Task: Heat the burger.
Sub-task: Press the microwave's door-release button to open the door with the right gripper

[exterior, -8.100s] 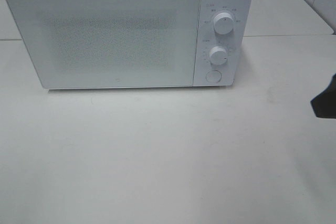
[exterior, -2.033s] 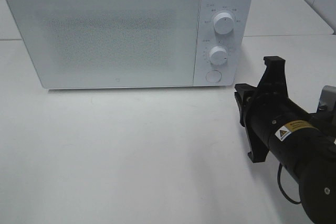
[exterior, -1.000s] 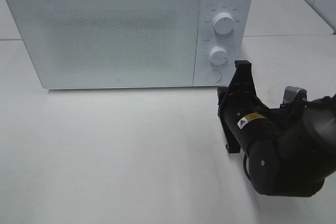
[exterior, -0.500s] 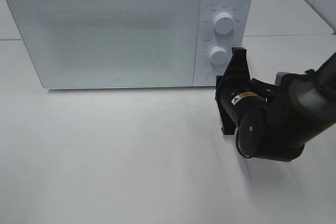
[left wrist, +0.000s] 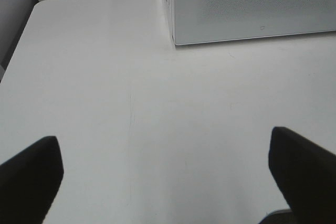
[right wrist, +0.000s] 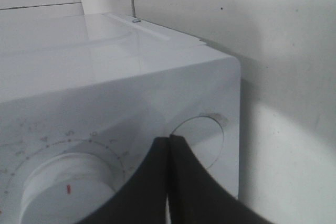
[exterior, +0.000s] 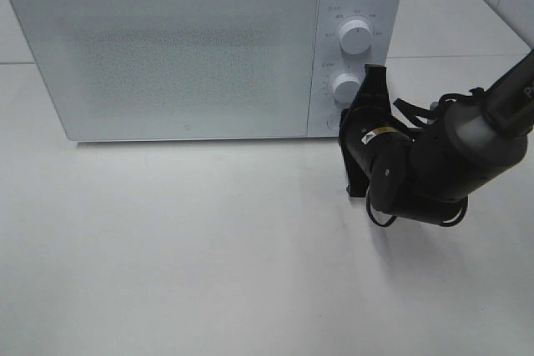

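The burger is in none of the three views: not on the bare white worktop (exterior: 209, 248), not in either set of jaws. Whether it sits inside the white microwave (exterior: 192, 47) cannot be told, since the frosted door (exterior: 167, 56) is closed and shows nothing behind it. The right gripper (right wrist: 169, 145) has its jaws pressed together on nothing. They make a single blunt tip aimed at the round button (right wrist: 202, 140) at the bottom of the control panel, just below the lower knob (exterior: 345, 87). From its wrist view the tip is at the button's edge, but contact cannot be confirmed. The step in hand looks like pushing that button to release the door, so the task is at an early stage. The left gripper (left wrist: 163, 140) hangs over the open worktop in front of the microwave's left corner, jaws spread wide and empty. As for handling, a burger is likely to be light, soft and loosely stacked, with a bun that dents and slick layers that slide apart if tipped. Wide jaws closing gently across the middle of the stack, catching both bun halves, should suit it best. It should be carried level, since a hard pinch or a grip on the top bun alone risks crushing it or lifting off only the lid.
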Action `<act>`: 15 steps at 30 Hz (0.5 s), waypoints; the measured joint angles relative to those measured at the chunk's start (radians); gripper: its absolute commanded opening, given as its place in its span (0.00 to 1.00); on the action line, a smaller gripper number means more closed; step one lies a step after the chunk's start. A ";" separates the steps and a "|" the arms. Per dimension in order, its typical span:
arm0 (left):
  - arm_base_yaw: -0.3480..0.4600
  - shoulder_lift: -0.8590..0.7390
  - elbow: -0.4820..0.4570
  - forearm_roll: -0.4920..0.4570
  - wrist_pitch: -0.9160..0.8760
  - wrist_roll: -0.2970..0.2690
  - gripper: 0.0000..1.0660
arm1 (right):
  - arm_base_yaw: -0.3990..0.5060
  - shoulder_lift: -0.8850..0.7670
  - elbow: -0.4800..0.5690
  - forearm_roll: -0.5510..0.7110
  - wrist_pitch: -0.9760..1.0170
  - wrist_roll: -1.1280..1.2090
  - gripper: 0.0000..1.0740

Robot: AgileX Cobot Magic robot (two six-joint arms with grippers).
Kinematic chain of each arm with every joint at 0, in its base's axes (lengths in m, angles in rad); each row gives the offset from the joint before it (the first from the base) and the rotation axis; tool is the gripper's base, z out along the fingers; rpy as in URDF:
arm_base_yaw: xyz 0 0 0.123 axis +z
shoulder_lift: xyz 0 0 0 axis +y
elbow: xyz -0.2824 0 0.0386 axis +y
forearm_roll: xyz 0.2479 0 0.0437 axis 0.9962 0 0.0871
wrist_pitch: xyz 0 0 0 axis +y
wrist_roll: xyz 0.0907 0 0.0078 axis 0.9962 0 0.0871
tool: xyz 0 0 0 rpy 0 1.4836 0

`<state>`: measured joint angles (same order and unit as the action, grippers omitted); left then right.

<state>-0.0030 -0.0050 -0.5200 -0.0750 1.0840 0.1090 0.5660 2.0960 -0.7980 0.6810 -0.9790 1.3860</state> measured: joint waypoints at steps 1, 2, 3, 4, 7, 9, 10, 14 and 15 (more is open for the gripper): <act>0.000 0.000 0.000 0.000 0.000 0.000 0.95 | 0.000 0.000 0.000 0.000 0.000 0.000 0.00; 0.000 0.000 0.000 0.000 0.000 0.000 0.95 | -0.002 0.008 -0.012 -0.001 0.005 -0.001 0.00; 0.000 0.000 0.000 0.000 0.000 0.000 0.95 | -0.008 0.024 -0.030 -0.002 0.030 0.000 0.00; 0.000 0.000 0.000 0.000 0.000 0.000 0.95 | -0.008 0.024 -0.030 -0.002 0.030 0.000 0.00; 0.000 0.000 0.000 0.000 0.000 0.000 0.95 | -0.010 0.044 -0.041 -0.001 0.051 0.003 0.00; 0.000 0.000 0.000 0.000 0.000 0.000 0.95 | -0.011 0.050 -0.041 0.005 0.052 0.004 0.00; 0.000 0.000 0.000 0.000 0.000 0.000 0.95 | -0.011 0.056 -0.041 0.009 0.044 0.004 0.00; 0.000 0.000 0.000 0.000 0.000 0.000 0.95 | -0.011 0.062 -0.048 0.015 0.035 0.004 0.00; 0.000 0.000 0.000 0.000 0.000 0.000 0.95 | -0.011 0.067 -0.055 0.018 0.031 0.004 0.00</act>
<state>-0.0030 -0.0050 -0.5200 -0.0750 1.0840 0.1090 0.5550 2.1630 -0.8530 0.6990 -0.9480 1.3900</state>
